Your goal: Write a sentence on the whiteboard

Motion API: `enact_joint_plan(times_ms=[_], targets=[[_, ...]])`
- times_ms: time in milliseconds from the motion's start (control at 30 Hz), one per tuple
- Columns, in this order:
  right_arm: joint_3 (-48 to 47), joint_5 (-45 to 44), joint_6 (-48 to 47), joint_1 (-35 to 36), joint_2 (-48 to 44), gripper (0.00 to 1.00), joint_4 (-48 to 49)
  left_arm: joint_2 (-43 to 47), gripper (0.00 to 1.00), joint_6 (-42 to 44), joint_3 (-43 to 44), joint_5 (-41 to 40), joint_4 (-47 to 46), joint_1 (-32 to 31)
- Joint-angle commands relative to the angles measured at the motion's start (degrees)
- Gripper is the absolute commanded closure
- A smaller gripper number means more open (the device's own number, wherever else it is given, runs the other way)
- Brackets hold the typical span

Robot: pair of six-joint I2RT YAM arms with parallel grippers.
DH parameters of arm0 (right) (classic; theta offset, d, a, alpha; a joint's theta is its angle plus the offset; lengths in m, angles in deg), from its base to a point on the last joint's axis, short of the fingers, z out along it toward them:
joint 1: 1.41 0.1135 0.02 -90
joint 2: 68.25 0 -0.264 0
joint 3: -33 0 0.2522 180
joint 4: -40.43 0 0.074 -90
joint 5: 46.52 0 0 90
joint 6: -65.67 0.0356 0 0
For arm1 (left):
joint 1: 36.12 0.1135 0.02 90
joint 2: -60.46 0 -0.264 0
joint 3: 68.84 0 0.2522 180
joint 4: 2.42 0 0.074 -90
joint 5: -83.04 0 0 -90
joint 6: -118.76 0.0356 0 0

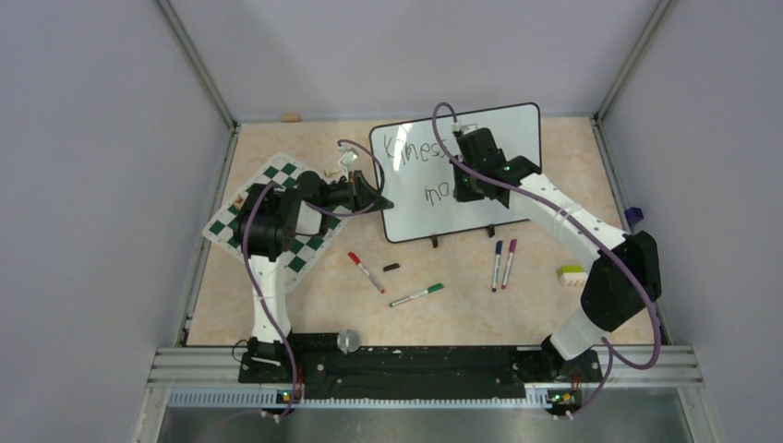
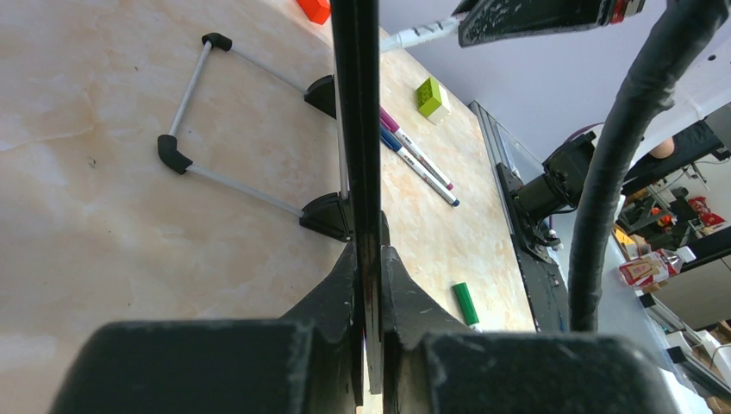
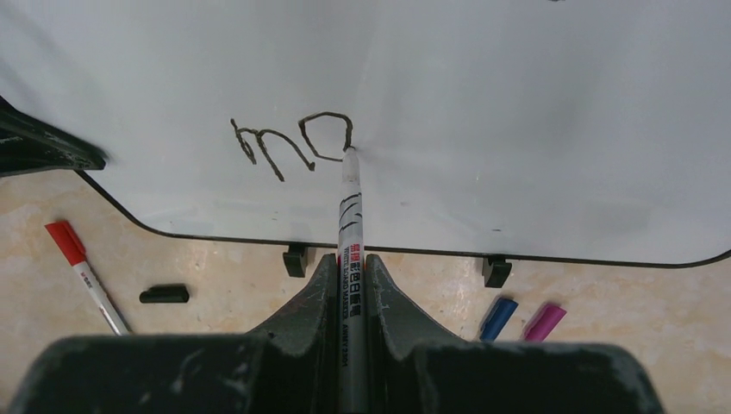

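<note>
Right gripper (image 3: 349, 276) is clenching a black marker (image 3: 348, 216) between both fingers, barrel pointing far. The marker tip is touching the whiteboard (image 3: 534, 129) at the right end of the lower line, at a rounded letter after an "m". Left gripper (image 2: 369, 259) is pinching tight on the whiteboard's left edge, near its lower corner, one finger on each face. Whiteboard is standing on its two black feet at the far centre of the table (image 1: 462, 318), just right of the chess mat (image 1: 277, 208), with its face leaning toward the near side. Sentence (image 1: 420, 148) is showing as two unfinished lines; the upper one is reading roughly "Kines", with the right arm covering its end. Red marker (image 1: 367, 272), black cap (image 1: 391, 267), green marker (image 1: 415, 294), blue marker (image 1: 498, 265) and magenta marker (image 1: 510, 263) are lying on the table near the board's feet. Green-white block (image 1: 572, 274) is sitting further right.
</note>
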Motion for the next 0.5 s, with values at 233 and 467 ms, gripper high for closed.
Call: enact_joint_plan(times_ms=[233, 467], targets=[[-5.12, -2.25, 0.01, -1.35, 1.62, 1.00, 3.47, 2.02, 1.00, 3.23, 0.84, 2.14, -9.29, 0.02], [-1.80, -1.82, 0.49, -1.38, 0.55, 1.00, 3.38, 1.92, 1.00, 3.22, 0.88, 2.11, -9.29, 0.02]])
